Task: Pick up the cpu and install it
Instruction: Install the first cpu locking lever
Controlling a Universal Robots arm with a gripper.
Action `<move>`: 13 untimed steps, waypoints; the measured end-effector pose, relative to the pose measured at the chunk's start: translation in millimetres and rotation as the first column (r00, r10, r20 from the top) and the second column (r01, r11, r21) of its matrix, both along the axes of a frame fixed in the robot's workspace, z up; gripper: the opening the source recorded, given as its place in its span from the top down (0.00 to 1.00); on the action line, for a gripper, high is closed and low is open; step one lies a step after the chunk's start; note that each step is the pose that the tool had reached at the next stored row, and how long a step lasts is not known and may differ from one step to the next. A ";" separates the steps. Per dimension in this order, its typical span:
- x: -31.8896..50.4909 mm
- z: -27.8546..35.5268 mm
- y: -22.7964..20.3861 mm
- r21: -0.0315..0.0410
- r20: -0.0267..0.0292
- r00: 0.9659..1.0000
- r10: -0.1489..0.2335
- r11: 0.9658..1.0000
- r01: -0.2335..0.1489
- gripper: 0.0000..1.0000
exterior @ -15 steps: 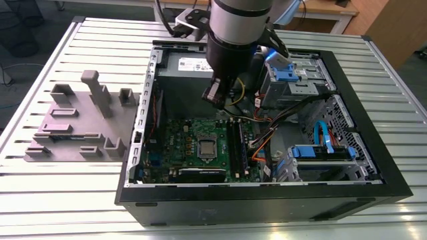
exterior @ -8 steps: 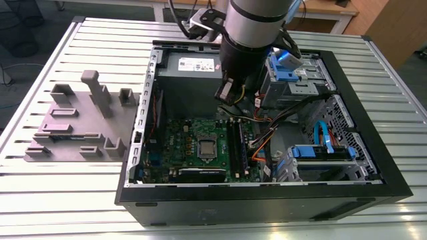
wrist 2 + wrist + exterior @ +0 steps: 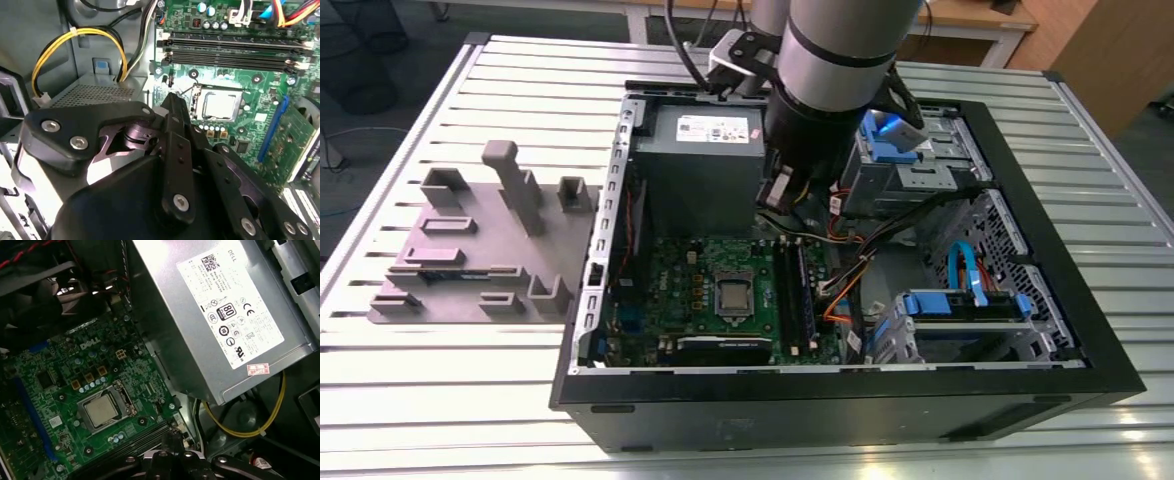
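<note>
Already seated, cpu (image 3: 101, 411) in its socket (image 3: 105, 410) (frame around it), claw (image 3: 172, 107) clenched, empty, above the motherboard (image 3: 65, 390).

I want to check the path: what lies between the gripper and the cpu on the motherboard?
In the second wrist view, only bare green motherboard and the socket's metal frame lie between the gripper and the cpu; nothing blocks the stretch.

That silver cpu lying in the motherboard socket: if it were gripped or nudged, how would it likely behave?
The cpu looks like a thin, flat, rigid plate, so probably stiff and light. Its shiny metal top suggests a slippery surface. Lying low inside the socket frame, it would likely resist sideways pushes and offer little edge to grasp.
</note>
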State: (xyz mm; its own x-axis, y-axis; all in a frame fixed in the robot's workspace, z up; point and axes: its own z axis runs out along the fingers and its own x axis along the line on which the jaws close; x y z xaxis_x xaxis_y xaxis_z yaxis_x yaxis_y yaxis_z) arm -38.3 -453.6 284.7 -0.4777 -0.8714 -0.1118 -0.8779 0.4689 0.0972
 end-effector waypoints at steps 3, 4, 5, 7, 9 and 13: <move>0.0 -5.4 0.0 0.005 0.000 1.000 0.000 1.000 0.000 0.90; 0.0 -7.2 0.0 0.005 0.000 1.000 0.000 1.000 0.000 0.90; 0.0 -9.0 0.0 0.006 0.000 1.000 0.000 1.000 0.000 0.90; 0.0 -12.6 0.0 0.006 0.000 1.000 0.000 1.000 0.000 0.90; 0.0 -16.1 0.0 0.005 0.000 1.000 0.000 1.000 0.000 0.90; -0.9 -23.5 0.0 0.006 0.000 1.000 0.001 1.000 -0.001 0.90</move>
State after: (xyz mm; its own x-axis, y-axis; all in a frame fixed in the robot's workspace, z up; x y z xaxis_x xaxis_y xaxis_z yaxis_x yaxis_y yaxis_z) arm -39.2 -453.6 261.2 -0.4768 -0.8712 -0.1171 -0.8784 0.4673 0.1000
